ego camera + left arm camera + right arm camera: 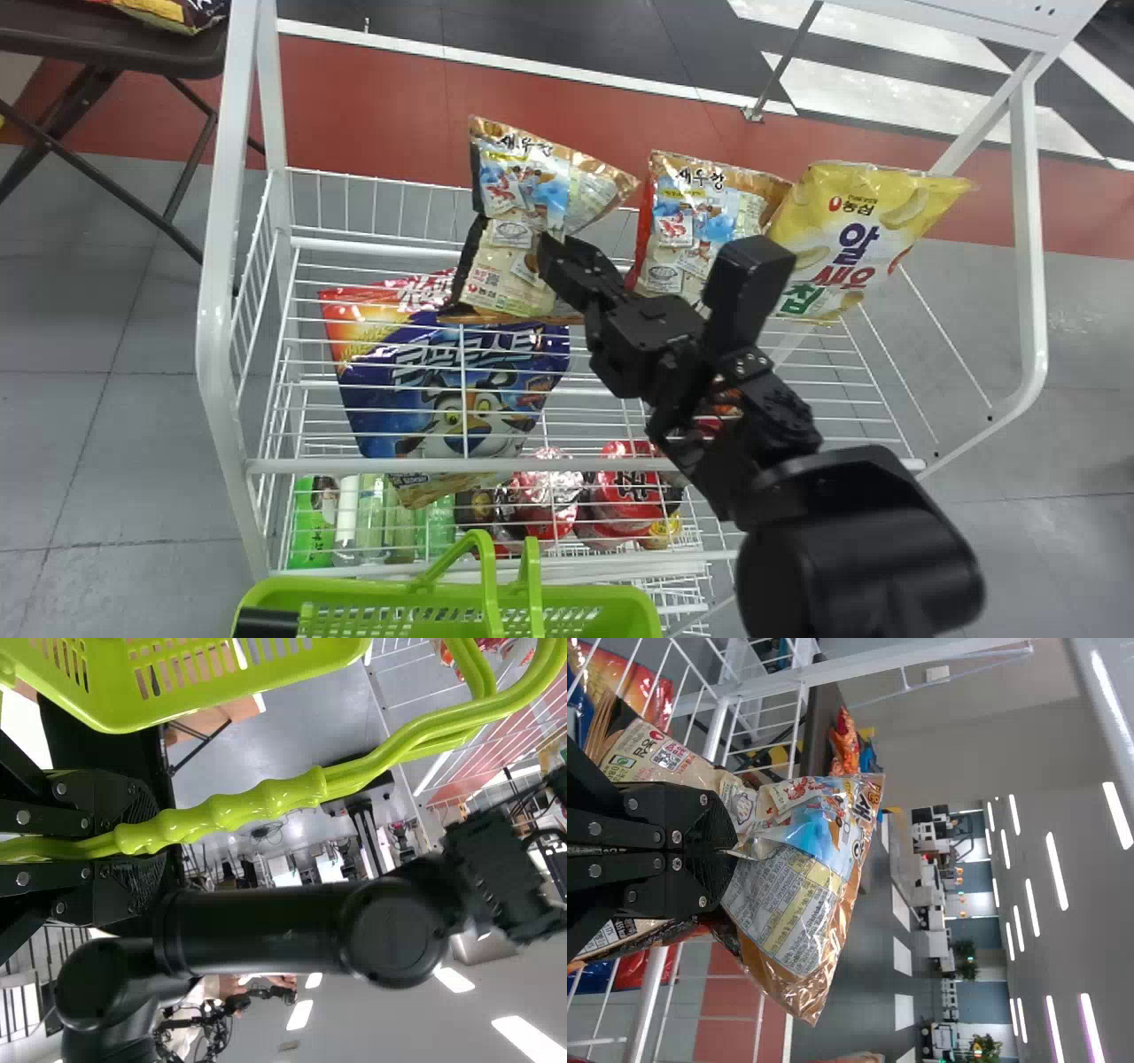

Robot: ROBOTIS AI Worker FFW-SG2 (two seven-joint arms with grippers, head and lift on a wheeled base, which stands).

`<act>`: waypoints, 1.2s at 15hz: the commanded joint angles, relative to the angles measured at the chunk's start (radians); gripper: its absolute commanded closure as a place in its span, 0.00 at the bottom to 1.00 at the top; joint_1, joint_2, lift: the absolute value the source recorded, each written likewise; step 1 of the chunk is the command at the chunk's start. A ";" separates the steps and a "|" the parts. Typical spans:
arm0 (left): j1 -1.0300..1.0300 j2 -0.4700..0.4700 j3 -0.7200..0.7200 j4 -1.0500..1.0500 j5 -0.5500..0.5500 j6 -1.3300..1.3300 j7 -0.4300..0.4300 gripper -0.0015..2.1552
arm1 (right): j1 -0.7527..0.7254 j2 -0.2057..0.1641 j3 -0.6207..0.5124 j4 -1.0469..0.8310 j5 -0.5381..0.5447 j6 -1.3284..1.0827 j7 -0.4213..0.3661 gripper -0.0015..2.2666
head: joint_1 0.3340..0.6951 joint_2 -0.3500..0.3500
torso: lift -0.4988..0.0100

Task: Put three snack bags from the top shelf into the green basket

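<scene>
Grey floor tiles (106, 399) and a red floor band (381, 115) lie beneath and behind the white wire rack (217, 310). To the left of the right gripper and nearer the robot, the left gripper (152, 835) is closed around the ribbed, glossy handle (266, 802) of the green basket (611, 598), whose moulded plastic wall is pierced with slots. Also left of the right gripper, but lower, a blue cereal bag (461, 381) shows through the wires. The right gripper (733, 851) has its flat fingers pinched on the leftmost snack bag (549, 190), its crinkly foil puckered at the pinch and its top corner folded askew; whether it is clear of the shelf one cannot tell. Just right of that grip stands the middle snack bag (700, 199), then the yellow snack bag (859, 221), smooth, plump and leaning. Taking the first bag seems the step in hand; the next move calls for lifting it free, then bringing it toward the robot and down over the basket's opening.
</scene>
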 commanded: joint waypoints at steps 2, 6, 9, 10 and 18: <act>0.015 0.001 0.013 -0.002 0.001 -0.016 -0.013 0.99 | 0.083 -0.027 -0.133 -0.194 -0.160 0.247 0.074 0.99 | 1.00 0.00 | 0.88; 0.012 -0.002 0.013 0.004 0.001 -0.022 -0.016 0.99 | 0.218 -0.027 -0.351 -0.471 -0.255 0.597 0.151 0.99 | 1.00 0.00 | 0.88; 0.015 -0.008 0.012 0.008 0.003 -0.037 -0.022 0.99 | 0.284 -0.025 -0.483 -0.599 -0.259 0.808 0.218 0.99 | 1.00 0.00 | 0.88; 0.014 -0.008 0.012 0.008 0.003 -0.037 -0.025 0.99 | 0.291 -0.025 -0.520 -0.625 -0.263 0.888 0.246 0.99 | 1.00 0.00 | 0.88; 0.029 -0.020 0.016 0.013 0.001 -0.074 -0.032 0.99 | 0.454 -0.015 -0.601 -0.676 -0.288 1.129 0.453 0.99 | 1.00 0.00 | 0.88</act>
